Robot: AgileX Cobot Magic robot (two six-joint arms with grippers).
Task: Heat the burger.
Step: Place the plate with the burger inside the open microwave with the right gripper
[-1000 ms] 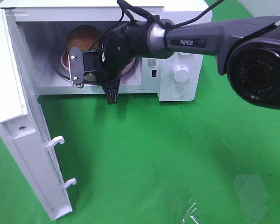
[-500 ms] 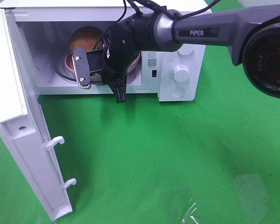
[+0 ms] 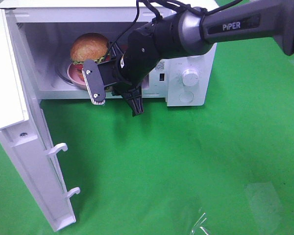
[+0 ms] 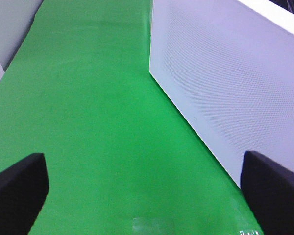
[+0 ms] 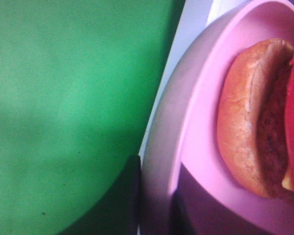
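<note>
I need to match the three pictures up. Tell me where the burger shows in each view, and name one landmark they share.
Exterior high: the burger sits on the pink plate inside the open microwave, upper left, behind the right gripper.
Left wrist: not in it; only the green mat and a white panel.
Right wrist: the burger fills the right edge, seen from its side, on the plate.
Shared landmark: the green mat, in all three.
</note>
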